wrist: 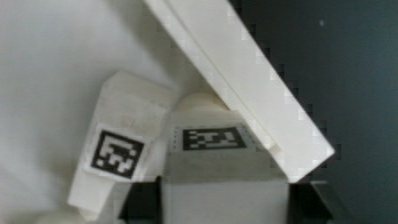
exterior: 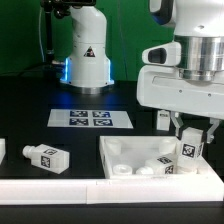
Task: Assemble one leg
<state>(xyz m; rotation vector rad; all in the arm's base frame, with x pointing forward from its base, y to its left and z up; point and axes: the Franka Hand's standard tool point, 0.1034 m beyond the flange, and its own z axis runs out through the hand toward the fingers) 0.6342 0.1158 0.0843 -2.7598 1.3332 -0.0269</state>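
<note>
My gripper hangs over the right end of the wide white tray-like panel and is shut on a leg, a stubby white peg with a black-and-white tag. In the wrist view the dark fingers clamp this leg from both sides, right at the panel's raised rim. A second tagged leg sits close beside it inside the panel; it also shows in the exterior view. Whether the held leg touches the panel floor is hidden.
A loose leg lies on the black table at the exterior view's left, and the end of the white frame is cut by the edge. The marker board lies behind the panel. One more white part lies behind my gripper. The robot base stands at the back.
</note>
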